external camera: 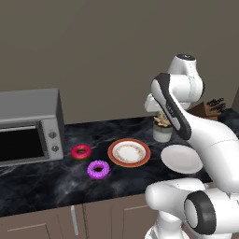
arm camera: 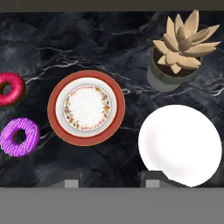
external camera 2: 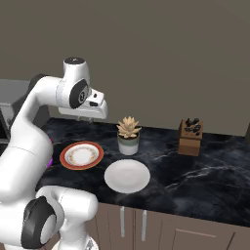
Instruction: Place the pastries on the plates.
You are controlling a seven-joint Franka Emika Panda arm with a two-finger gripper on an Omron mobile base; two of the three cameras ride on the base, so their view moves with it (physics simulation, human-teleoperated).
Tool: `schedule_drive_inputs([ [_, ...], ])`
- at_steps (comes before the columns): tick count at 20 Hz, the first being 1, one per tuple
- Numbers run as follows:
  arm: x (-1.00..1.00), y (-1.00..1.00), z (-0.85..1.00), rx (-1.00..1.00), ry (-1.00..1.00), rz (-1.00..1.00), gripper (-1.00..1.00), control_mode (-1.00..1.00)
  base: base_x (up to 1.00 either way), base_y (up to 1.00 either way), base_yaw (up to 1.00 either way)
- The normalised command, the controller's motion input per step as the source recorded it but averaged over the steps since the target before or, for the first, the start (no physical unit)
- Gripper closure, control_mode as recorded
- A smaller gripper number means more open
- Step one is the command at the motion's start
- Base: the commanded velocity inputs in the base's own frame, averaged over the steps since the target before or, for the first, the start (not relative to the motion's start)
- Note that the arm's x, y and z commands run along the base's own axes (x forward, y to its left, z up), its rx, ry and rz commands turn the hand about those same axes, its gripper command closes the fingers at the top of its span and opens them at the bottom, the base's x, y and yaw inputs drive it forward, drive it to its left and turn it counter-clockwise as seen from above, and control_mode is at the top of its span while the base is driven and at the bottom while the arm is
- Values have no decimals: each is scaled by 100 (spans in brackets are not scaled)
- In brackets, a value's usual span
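- Black marbled stone forms the surface point(external camera: 46, 182) on which all the task items are laid.
- The orange-rimmed plate point(external camera: 129, 152) is seen flat near the middle of the surface, with nothing on it.
- The plain white plate point(external camera: 181, 158) is set just beside it, toward the potted succulent point(external camera 2: 129, 135), and is likewise bare.
- The red-pink donut point(external camera: 81, 151) is found on the stone between the orange-rimmed plate and the toaster oven point(external camera: 29, 125), apart from both.
- The purple donut point(external camera: 98, 169) is placed just in front of the red-pink one, nearer the surface's front edge, and is touching neither plate.
- The gripper point(arm camera: 109, 180) is held high above the two plates, pointing down; its two dark fingertips point(arm camera: 72, 180) are spread apart with nothing between them.
- A wooden knife block point(external camera 2: 190, 137) is stood toward the far end of the surface, beyond the succulent.
- Brown cabinet doors point(external camera 2: 161, 227) are seen below the surface's front edge.
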Motion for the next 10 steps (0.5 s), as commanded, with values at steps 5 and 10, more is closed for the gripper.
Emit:
schedule_drive_inputs([
  [5, 0, 12, 0, 0, 0, 0, -100, -100, 0, 0, 0],
  [10, -1, 31, -4, 0, 0, 0, -100, -100, 0, 0, 0],
])
